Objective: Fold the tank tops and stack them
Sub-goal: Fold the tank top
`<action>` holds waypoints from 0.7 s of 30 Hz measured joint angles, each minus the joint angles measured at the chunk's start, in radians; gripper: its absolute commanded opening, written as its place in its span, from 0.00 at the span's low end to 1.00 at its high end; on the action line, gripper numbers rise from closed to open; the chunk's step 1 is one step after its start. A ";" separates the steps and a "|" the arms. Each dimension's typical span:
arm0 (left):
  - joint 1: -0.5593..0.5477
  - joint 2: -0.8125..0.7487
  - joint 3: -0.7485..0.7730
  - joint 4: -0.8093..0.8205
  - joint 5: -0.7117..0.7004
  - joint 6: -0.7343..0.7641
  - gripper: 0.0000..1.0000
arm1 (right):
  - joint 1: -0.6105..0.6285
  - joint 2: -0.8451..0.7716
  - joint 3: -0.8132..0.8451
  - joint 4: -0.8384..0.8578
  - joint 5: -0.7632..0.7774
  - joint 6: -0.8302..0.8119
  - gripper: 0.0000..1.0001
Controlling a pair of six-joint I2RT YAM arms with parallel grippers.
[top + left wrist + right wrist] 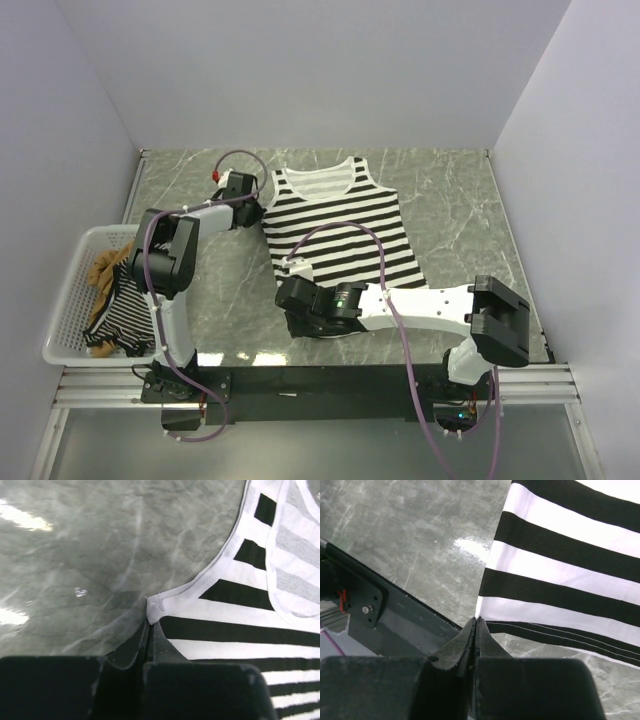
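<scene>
At the top's (340, 225) edge, left fingers (161, 647) and right fingers (462, 641) pinch.

The marbled grey-green table (450, 200) fills the middle of a plain, pale booth. A white back wall (320, 70) rises from the table's far edge. A left wall (60, 150) and a right wall (590, 150), both with a faint lilac cast, close in its sides. Along the table's near edge runs a dark strip (300, 378), then a ribbed aluminium rail (100, 385). Nearer than the rail lies a flat grey surface (300, 445). The light is even and soft, and it leaves a bright glare patch (22, 520) on the polished tabletop.
</scene>
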 measured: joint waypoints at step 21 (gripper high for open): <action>-0.029 -0.089 0.169 -0.330 -0.248 0.031 0.01 | -0.018 0.028 -0.008 0.140 -0.120 0.027 0.00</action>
